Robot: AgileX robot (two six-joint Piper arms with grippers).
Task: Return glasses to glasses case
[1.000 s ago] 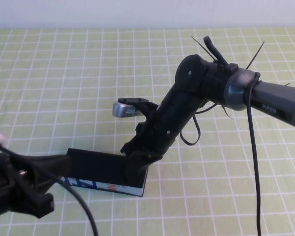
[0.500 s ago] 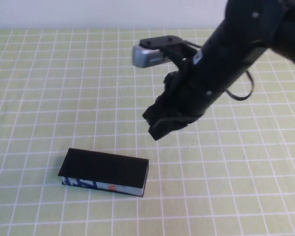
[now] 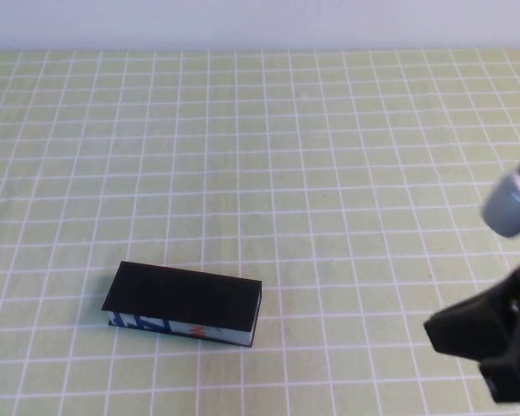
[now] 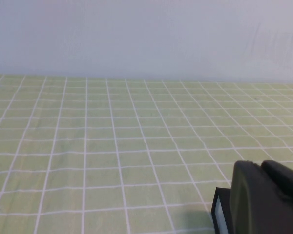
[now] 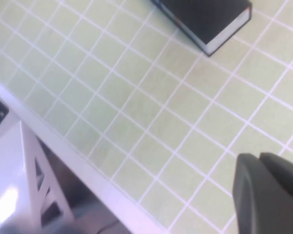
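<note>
The glasses case [image 3: 184, 303] lay shut on the bench [image 3: 329, 173], toward my left and near the front edge, its flat black lid on top and the patterned front side facing me. I could see no glasses anywhere on the green checked cloth, so I judged they were inside the closed case, though nothing showed me that directly.

My right claw [image 3: 494, 342] hung at the right edge of the high view, well apart from the case and holding nothing that I could see. Whether its fingers were spread or closed I could not tell. From its own wrist camera I caught one corner of the case [image 5: 205, 19] and the front edge of the bench.

My left claw [image 4: 263, 200] did not appear in the high view at all. Its wrist camera showed only a dark part of it low over the cloth, with a pale-edged object just beside it that I could not identify, and I could not tell its opening either.

The risk I saw was the lid: if it had not latched fully, it could spring open. With both arms off to the sides, a careless swing back across could also knock the case toward the front edge.
</note>
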